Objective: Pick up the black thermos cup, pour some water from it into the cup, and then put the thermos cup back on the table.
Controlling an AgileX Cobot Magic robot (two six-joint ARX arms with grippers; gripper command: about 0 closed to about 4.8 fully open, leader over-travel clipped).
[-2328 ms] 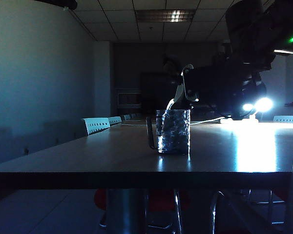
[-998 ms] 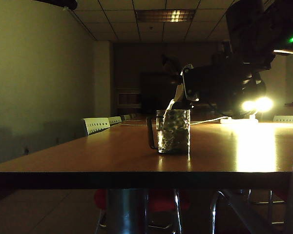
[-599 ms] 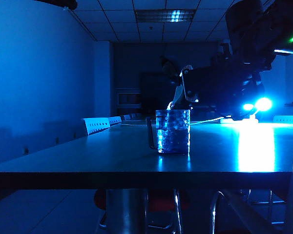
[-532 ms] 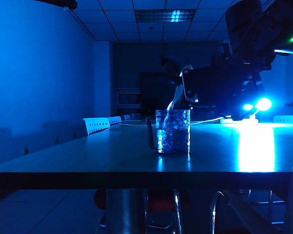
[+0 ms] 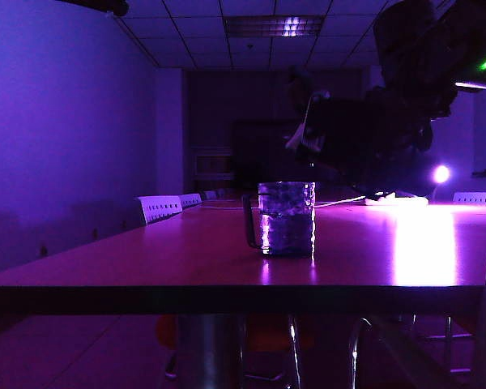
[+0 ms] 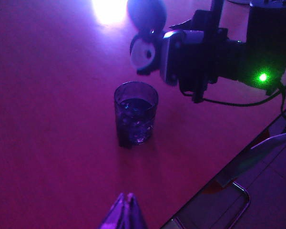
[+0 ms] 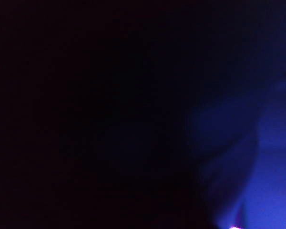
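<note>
We're looking at a room washed in purple light. The short clear glass mug with dimpled walls and a thin dark loop handle (image 5: 287, 217) stands upright on the long smooth wooden tabletop (image 5: 146, 259), partly filled with water, handle toward the left of the exterior view. Above it and a bit to the right, the tall dark matte thermos cup (image 5: 364, 138) hangs in the air, lying close to level, with its pale flip lid end (image 5: 301, 130) pointing left, above the mug's rim and clear of it. No stream shows between them.

The right gripper (image 6: 202, 57) is wrapped around the thermos cup's body, jaws pinching it from both sides, as the left wrist view shows. The right wrist view is mostly black with blurred blue at the right, so nothing useful there.

The left gripper (image 6: 125, 213) hovers over the table, near the mug but well short of it, with its two fingertips pressed together and nothing between them.
</note>
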